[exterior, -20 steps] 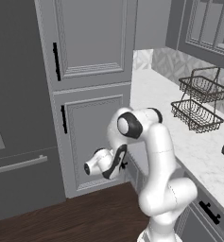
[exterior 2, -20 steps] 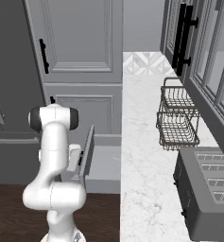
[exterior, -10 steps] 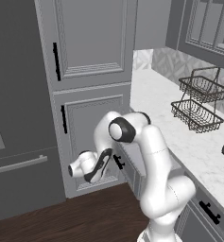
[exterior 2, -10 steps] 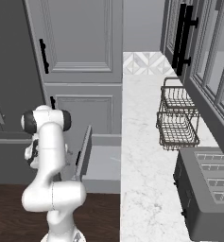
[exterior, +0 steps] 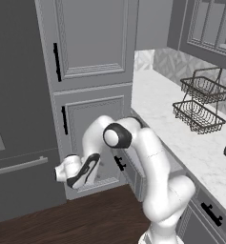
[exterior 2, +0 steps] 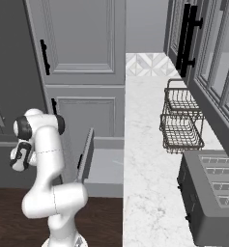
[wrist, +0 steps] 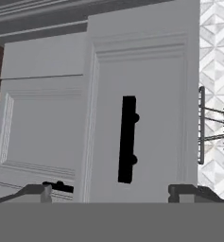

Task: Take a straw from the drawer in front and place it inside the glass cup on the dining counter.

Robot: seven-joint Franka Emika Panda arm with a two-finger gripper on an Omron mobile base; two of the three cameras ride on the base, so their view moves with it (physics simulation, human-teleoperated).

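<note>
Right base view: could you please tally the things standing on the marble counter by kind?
Wire baskets: 2
Toaster: 1
Total: 3

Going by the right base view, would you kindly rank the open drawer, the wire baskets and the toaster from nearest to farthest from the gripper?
1. The drawer, pulled out just right of the gripper.
2. The wire baskets, on the counter farther right.
3. The toaster, at the counter's near right end.
</note>
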